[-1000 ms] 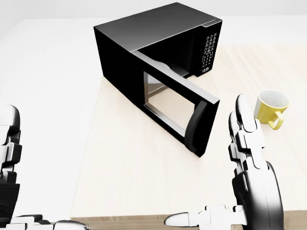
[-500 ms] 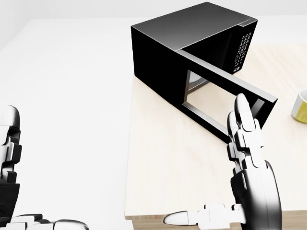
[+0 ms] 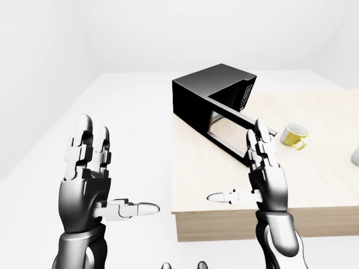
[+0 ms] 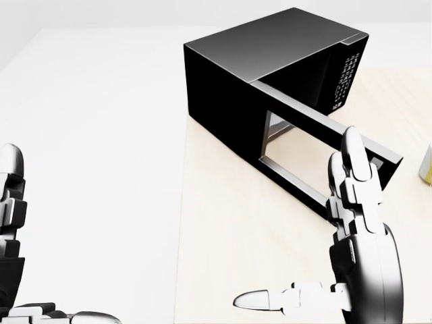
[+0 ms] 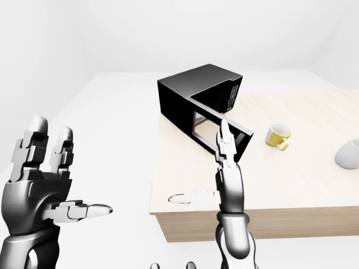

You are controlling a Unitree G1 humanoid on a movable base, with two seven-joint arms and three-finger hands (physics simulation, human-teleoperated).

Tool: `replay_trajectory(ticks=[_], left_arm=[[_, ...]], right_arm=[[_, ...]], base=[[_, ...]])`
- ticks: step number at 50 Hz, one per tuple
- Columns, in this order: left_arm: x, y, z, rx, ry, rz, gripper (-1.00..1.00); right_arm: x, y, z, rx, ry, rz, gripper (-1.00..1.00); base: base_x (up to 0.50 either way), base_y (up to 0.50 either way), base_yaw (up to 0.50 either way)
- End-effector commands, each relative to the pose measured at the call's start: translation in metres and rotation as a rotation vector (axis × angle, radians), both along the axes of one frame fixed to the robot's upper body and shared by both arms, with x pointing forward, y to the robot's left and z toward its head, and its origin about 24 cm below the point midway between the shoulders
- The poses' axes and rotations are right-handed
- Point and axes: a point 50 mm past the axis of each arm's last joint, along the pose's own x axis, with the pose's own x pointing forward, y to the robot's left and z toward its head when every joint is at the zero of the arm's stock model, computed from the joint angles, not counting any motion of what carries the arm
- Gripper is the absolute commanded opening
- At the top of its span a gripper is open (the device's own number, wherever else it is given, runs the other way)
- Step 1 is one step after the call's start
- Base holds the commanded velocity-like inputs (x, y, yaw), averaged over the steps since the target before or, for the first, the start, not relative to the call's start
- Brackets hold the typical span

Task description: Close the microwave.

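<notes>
The microwave (image 3: 213, 95) sat at the left end of the wooden table (image 3: 314, 185) in the left-eye view, its door (image 4: 324, 158) swung wide out toward the robot, so the closing had not been done. Both hands were held up with fingers spread and holding nothing, the right hand (image 3: 267, 179) near the door's free edge and probably short of touching it, though the overlap made that hard to judge, and the left hand (image 3: 87, 185) well off to the left over the floor. What remained was to bring a hand against the door and push it shut, with the yellow mug (image 3: 293, 135) standing clear to the right.
</notes>
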Motion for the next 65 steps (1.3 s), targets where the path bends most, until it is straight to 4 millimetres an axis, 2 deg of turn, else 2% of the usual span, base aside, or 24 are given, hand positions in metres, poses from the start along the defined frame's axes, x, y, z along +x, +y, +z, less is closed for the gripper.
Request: replay_trajectory(ticks=[1,28,32,43,59,65], left_arm=[[-0.001,0.0,0.002,-0.007,-0.013,-0.011,1.0],[0.001,-0.001,0.0,-0.004,0.0,-0.014,1.0],[0.003,-0.002,-0.007,0.011,0.036,-0.003,1.0],[0.0,0.001,0.004,-0.008,-0.022,0.003,1.0],[0.004,0.0,-0.004,-0.011,0.018,-0.001,1.0],[0.003,0.0,-0.004,-0.01,0.018,0.0,1.0]], right_arm=[[-0.001,0.0,0.003,0.007,-0.013,0.0,1.0],[-0.001,0.001,0.001,0.002,-0.007,-0.002,1.0],[-0.001,0.002,0.001,-0.007,-0.007,0.0,1.0],[0.0,0.002,-0.002,-0.004,0.007,0.004,1.0],[0.005,0.006,-0.011,-0.029,0.049,0.024,1.0],[0.013,0.008,-0.024,-0.038,0.103,0.028,1.0]], base=[[0.5,0.0,0.0],[0.5,0.0,0.0],[0.5,-0.03,0.0],[0.02,0.0,0.0],[0.0,0.0,0.0],[0.0,0.0,0.0]])
